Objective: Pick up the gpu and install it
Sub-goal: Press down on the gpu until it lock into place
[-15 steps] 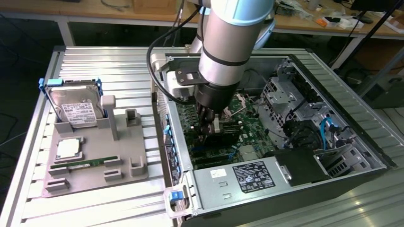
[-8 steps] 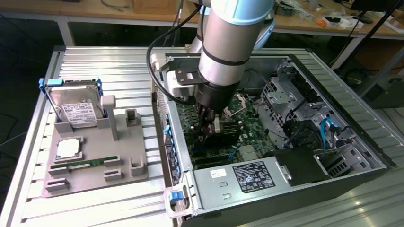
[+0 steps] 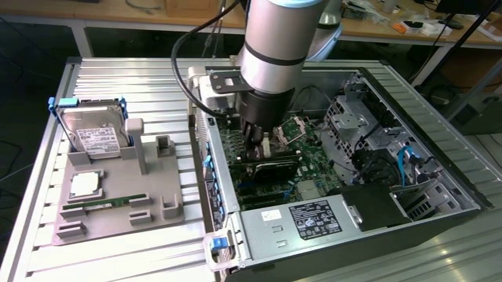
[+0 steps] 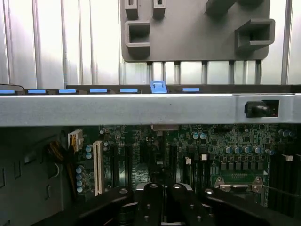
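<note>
Exterior view, claw [image 3: 259, 148] at gpu [image 3: 272, 171] inside case [image 3: 427, 140], hard drive [image 3: 93, 133] well apart

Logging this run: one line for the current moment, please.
arm: inside computer case | gripper: directly above graphics card | graphics card: standing on motherboard

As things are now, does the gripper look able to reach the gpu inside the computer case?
Probably yes. The gripper hangs inside the open computer case, directly above the gpu, which sits on the motherboard. Nothing shows between them.
</note>
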Robot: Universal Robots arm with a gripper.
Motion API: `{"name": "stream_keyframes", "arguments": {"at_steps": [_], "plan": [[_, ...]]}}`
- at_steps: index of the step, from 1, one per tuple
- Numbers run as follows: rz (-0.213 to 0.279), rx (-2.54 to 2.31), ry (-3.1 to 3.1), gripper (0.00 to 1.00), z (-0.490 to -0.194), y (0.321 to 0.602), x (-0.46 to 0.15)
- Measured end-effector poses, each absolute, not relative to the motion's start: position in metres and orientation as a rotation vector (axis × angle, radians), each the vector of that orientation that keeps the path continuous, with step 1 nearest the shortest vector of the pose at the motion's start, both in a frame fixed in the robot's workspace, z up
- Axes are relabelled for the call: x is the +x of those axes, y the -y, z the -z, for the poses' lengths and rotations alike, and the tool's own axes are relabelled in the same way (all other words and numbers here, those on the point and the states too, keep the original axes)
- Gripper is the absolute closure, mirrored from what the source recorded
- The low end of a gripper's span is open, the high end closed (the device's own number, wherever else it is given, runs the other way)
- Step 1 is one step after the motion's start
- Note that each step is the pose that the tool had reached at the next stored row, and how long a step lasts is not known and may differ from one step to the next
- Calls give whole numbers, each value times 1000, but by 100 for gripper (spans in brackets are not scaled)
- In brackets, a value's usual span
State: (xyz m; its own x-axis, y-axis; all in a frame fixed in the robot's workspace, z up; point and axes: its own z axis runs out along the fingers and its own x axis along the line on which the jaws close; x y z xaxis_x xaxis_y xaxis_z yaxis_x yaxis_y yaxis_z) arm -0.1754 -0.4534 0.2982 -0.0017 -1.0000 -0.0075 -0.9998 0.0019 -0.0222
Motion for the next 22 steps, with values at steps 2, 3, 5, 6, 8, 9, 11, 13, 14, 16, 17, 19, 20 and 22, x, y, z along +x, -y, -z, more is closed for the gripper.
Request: {"name": "stream_keyframes", "arguments": {"at_steps": [2, 3, 5, 6, 8, 9, 11, 13, 14, 16, 17, 19, 20, 22], "plan": [[16, -2205, -2208, 89, -298, 453, -179], [17, -2204, -2208, 89, -297, 453, -182], [17, -2205, -2208, 89, -293, 453, -182], [17, -2204, -2208, 89, -291, 453, -183], [17, -2205, -2208, 89, -289, 453, -185], [17, -2205, -2208, 89, -289, 453, -186], [17, -2205, -2208, 89, -287, 453, -187], [17, -2205, -2208, 89, -284, 453, -187], [17, -2205, -2208, 89, -282, 453, -187], [17, -2205, -2208, 89, -279, 453, -188], [17, -2205, -2208, 89, -279, 453, -188], [17, -2205, -2208, 89, -279, 453, -188], [17, -2205, -2208, 89, -278, 453, -188], [19, -2206, -2209, 89, -277, 453, -188]]}}
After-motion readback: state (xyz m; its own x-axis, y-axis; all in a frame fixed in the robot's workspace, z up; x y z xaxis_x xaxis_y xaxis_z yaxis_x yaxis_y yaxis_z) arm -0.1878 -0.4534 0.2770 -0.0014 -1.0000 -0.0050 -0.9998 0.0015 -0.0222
